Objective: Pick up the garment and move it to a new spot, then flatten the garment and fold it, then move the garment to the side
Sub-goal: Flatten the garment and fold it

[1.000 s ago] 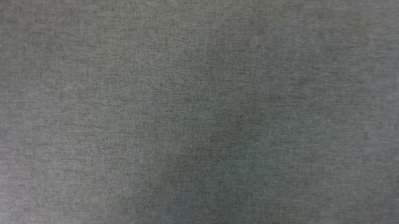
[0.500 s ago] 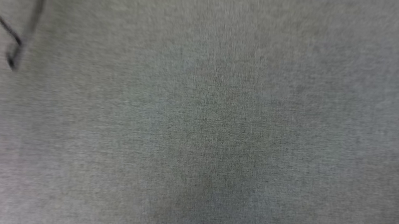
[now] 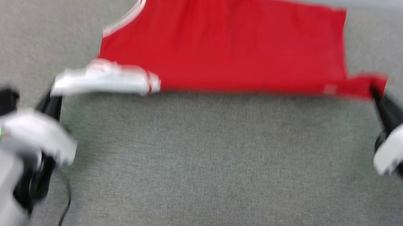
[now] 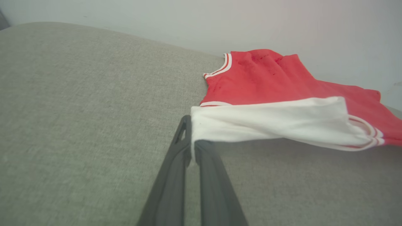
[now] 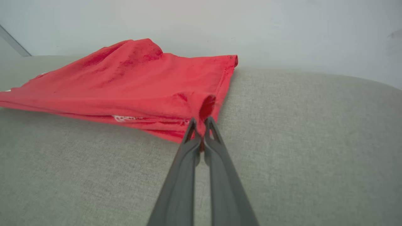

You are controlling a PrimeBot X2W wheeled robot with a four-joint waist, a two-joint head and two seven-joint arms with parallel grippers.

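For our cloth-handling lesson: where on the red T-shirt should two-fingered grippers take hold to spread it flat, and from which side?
Pinch the T-shirt at the white sleeve end and red hem corner, coming low from the robot's side. Both jut from the flat body; the left gripper and right gripper pinch there.

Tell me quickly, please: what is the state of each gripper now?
Left gripper: closed, holding the white sleeve of the garment.
Right gripper: closed, holding a red corner of the garment.
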